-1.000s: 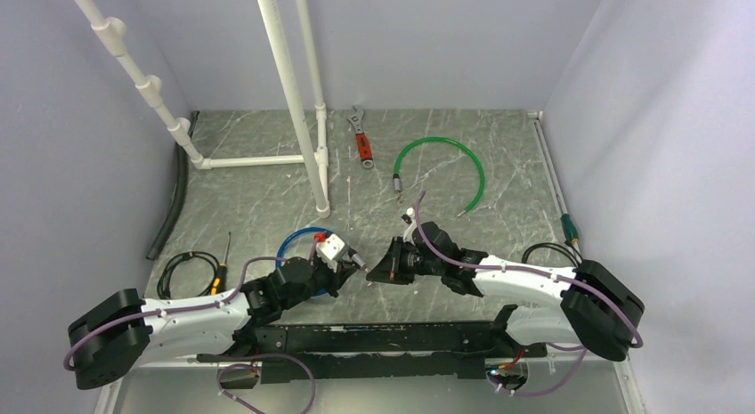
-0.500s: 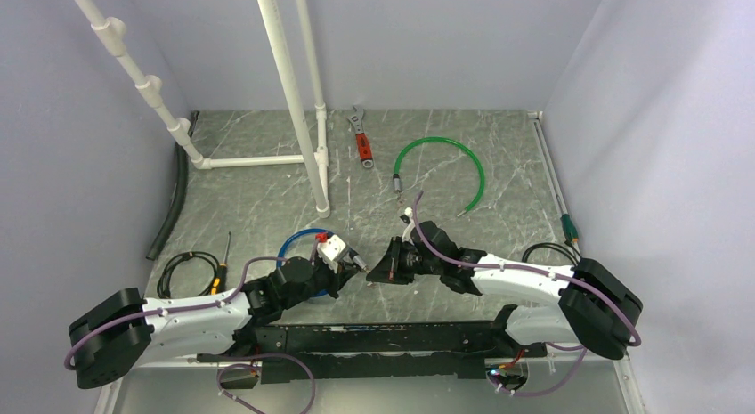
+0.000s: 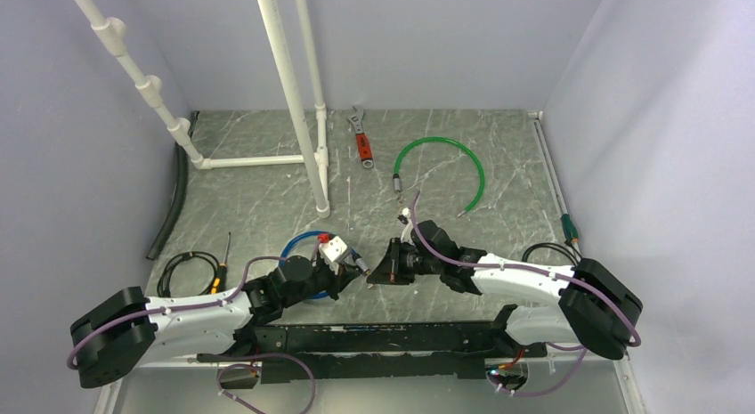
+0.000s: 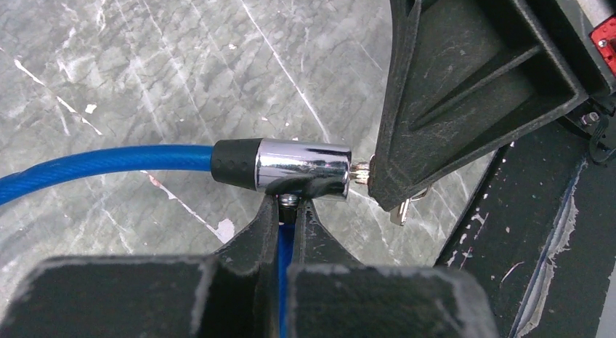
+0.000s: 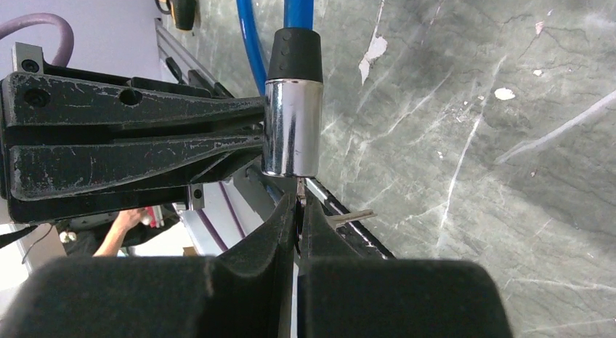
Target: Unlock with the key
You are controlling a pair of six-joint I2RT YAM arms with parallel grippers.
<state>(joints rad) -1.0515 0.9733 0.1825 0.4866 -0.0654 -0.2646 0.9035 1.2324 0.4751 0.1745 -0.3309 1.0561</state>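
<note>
Key: a tiny brassy key (image 4: 359,171), held level just above the counter (image 4: 145,62), its tip at the end face of the lock cylinder (image 4: 301,166). I cannot tell how deep it sits in the keyhole.
Right claw: my right claw (image 5: 298,214) is clenched on the key's head, and a spare key (image 5: 349,216) juts out beside it.
Lock cylinder: short and chrome with a black collar, capping the blue cable (image 4: 109,163).
Left claw: my left claw (image 4: 289,214) is clenched on the cable's end fitting at the side of the lock cylinder, and a strip of blue cable shows between my fingers.
Risk, misalignment: if key and keyhole are slightly off axis, pushing could jam or bend the key.
Risk, slipping: the grip on the head is narrow, so I judge a turn could spin the key between my fingers instead of turning the lock.
Risk, lock rolling: the cable's end fitting could rotate in my left claw and swallow the turn.
Arm pose: both forearms lie low and nearly flat over the counter, reaching inward from either side, with the claws meeting tip to tip near the middle.
</note>
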